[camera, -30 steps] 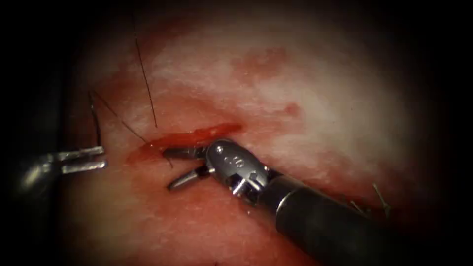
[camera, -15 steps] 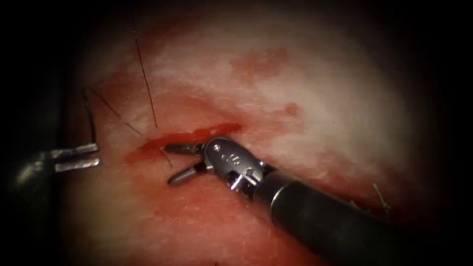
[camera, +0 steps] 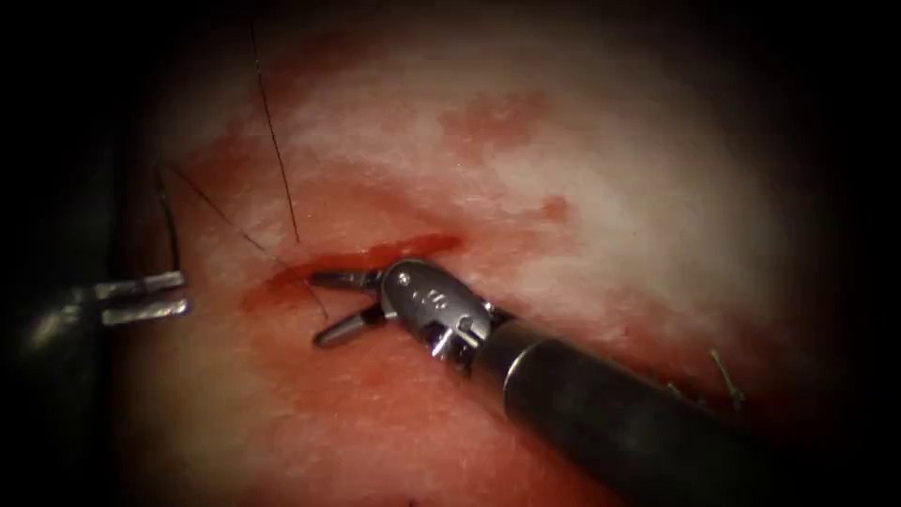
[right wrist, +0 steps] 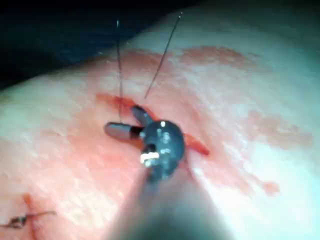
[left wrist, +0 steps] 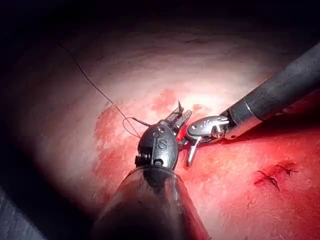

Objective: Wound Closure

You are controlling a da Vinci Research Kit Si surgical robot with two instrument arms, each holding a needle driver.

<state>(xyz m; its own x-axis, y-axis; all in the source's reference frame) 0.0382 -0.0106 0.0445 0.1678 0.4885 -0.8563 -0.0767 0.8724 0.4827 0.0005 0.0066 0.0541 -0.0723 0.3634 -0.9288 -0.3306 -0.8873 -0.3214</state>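
Left tool [camera: 141,298], well left of the cut [camera: 366,258], holds the curved needle between its two jaws. Thread [camera: 277,150] runs down across the tissue [camera: 563,188] to the cut's left end, just beside the right tool [camera: 333,305], whose jaws gape empty along the cut's lower edge

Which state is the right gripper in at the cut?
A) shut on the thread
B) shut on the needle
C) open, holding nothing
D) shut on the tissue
C: the right gripper has its jaws spread apart beside the cut, with nothing between them.
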